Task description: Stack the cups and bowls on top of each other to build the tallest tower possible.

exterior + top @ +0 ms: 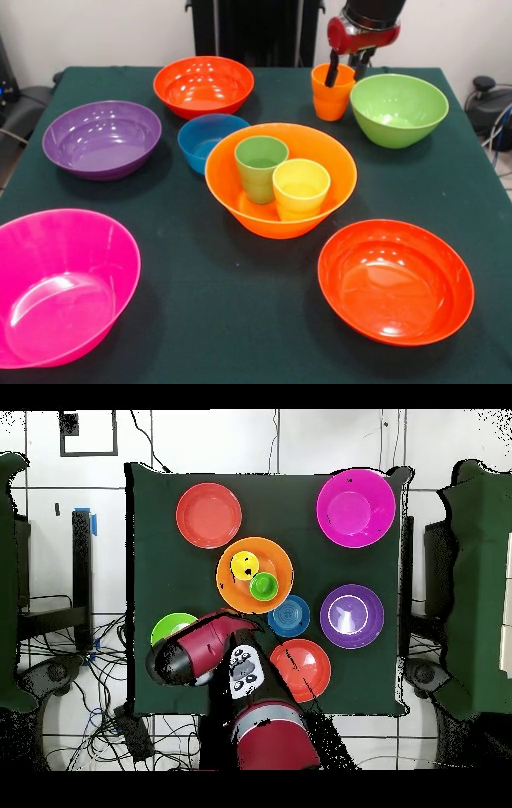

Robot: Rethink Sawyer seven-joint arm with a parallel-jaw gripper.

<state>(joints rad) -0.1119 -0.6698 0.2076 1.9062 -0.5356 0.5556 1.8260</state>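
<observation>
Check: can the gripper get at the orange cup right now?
Probably yes. The gripper is already at the orange cup, one finger inside its rim; the lime bowl beside it stands apart.

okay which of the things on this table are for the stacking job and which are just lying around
For the job: green cup and yellow cup in the light orange bowl; orange cup at the gripper; pink, purple, blue, lime green and two red-orange bowls.

Lying about: nothing on the green tablecloth.

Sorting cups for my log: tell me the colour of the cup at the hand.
Orange cup, clearest in the front view, at the hand.
</observation>
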